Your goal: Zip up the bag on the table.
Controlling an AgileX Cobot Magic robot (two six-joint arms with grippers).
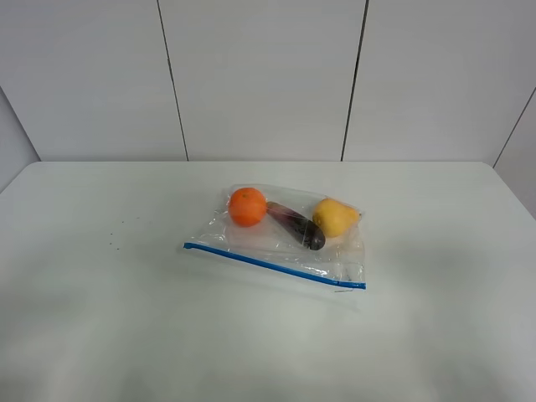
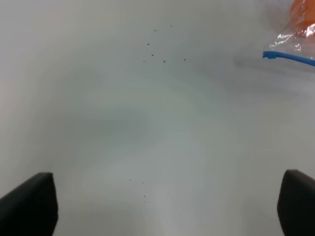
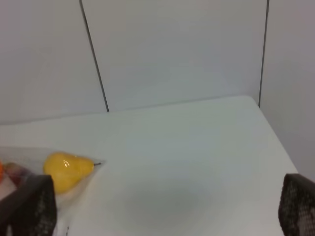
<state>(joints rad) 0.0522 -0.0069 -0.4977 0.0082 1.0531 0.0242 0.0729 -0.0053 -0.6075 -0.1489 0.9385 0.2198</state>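
Note:
The clear crinkly bag (image 1: pixel 280 239) lies flat near the middle of the white table (image 1: pixel 100 318), its blue zip strip (image 1: pixel 272 265) along the near edge. Inside it sit an orange (image 1: pixel 247 206), a dark eggplant (image 1: pixel 297 224) and a yellow pear (image 1: pixel 334 217). Neither arm shows in the high view. In the left wrist view the left gripper (image 2: pixel 167 209) is open over bare tabletop, with the zip strip's end (image 2: pixel 288 57) far off. The right gripper (image 3: pixel 167 209) is open too, with the pear (image 3: pixel 66 170) beside one fingertip (image 3: pixel 34 206).
A white panelled wall (image 1: pixel 260 75) with dark seams stands behind the table. A few tiny dark specks (image 1: pixel 113 243) mark the tabletop left of the bag. The table's right edge (image 3: pixel 275 142) shows in the right wrist view.

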